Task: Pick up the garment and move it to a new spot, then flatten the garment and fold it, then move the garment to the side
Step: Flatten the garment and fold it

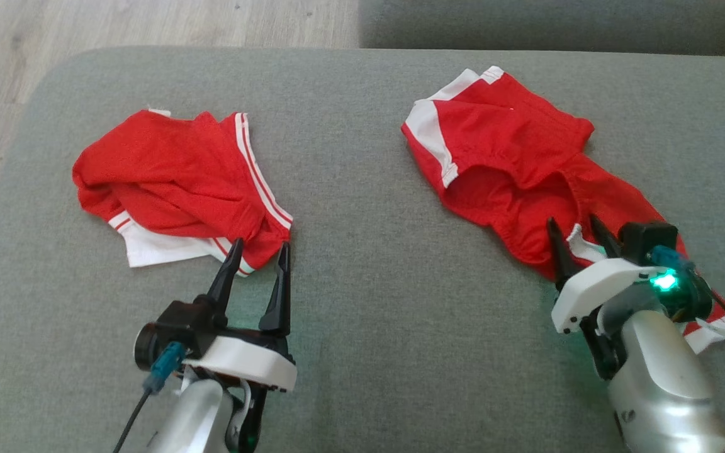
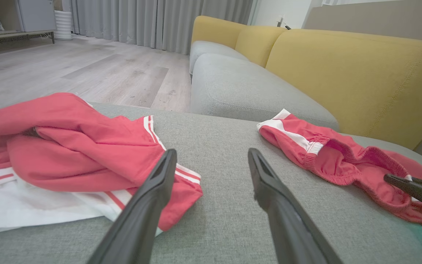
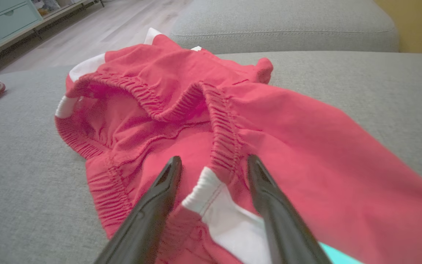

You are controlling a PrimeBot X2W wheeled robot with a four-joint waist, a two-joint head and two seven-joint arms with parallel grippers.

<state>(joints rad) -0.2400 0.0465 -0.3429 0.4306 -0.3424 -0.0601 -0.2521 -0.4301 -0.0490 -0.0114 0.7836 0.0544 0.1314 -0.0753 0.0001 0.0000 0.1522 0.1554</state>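
Note:
Two red garments with white trim lie crumpled on the grey cushion. The right garment (image 1: 513, 163) (image 3: 181, 95) (image 2: 328, 157) has an elastic waistband. My right gripper (image 1: 573, 221) (image 3: 214, 159) stands open low over its near part, fingers on either side of a waistband fold with a white patch (image 3: 211, 198). The left garment (image 1: 180, 176) (image 2: 68, 146) has striped hems. My left gripper (image 1: 260, 245) (image 2: 211, 152) is open at its near right corner, one finger over the striped hem and the other over bare cushion. Neither holds cloth.
The grey cushion (image 1: 350, 264) has bare fabric between the two garments and in front of them. Wooden floor (image 1: 148, 25) lies beyond its far left edge. A second grey seat (image 2: 240, 88) and yellow backrests (image 2: 343, 73) stand behind.

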